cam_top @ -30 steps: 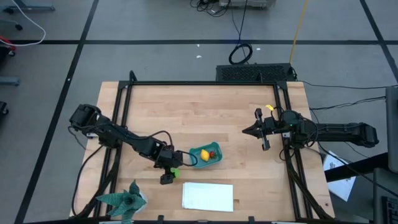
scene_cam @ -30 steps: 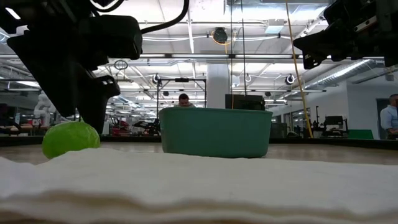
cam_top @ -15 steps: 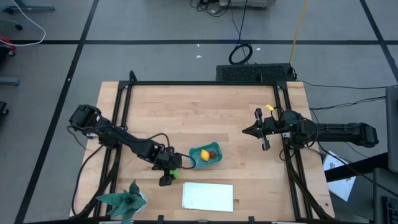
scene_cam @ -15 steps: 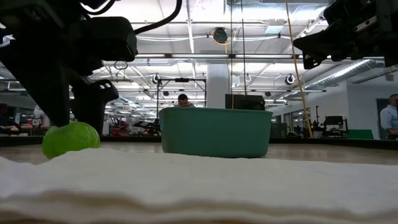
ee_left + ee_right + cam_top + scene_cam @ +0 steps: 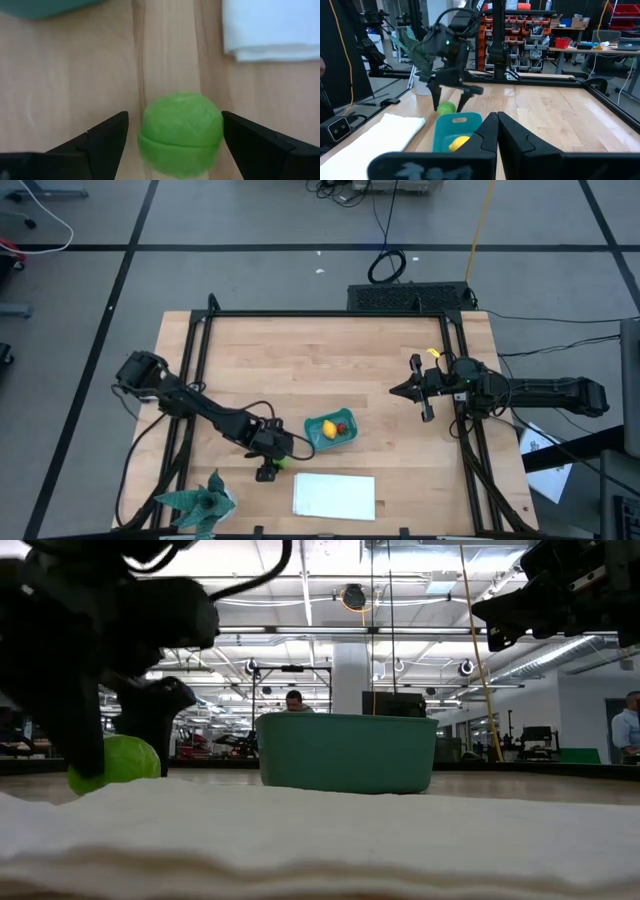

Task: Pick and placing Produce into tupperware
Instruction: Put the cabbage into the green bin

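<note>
Overhead view: the left end effector point(image 5: 268, 468) sits low over the wooden desk point(image 5: 330, 370), its fingers wide apart around the round bright green toy fruit point(image 5: 281, 463). Just beside it lies the small teal-blue rectangular plastic tub point(image 5: 331, 429), holding the yellow lemon-shaped toy fruit point(image 5: 328, 429) and the tiny red toy fruit point(image 5: 342, 425). A flat white folded cloth point(image 5: 334, 495) lies near, and a teal spiky leafy object point(image 5: 200, 503) at the desk edge. The right end effector point(image 5: 398, 391) waits well apart, fully closed, holding nothing.

Low view: dark fingers point(image 5: 150, 715) stand on either side of the green fruit point(image 5: 120, 762), which rests on the desk beside the tub point(image 5: 347, 753).

Left wrist view: the green fruit point(image 5: 180, 132) lies between the two spread fingers point(image 5: 105, 140), with a gap on the left side only; nothing is gripped.

Right wrist view: closed fingers point(image 5: 512, 136) point toward the tub point(image 5: 452, 131) with the lemon fruit point(image 5: 460, 143).
</note>
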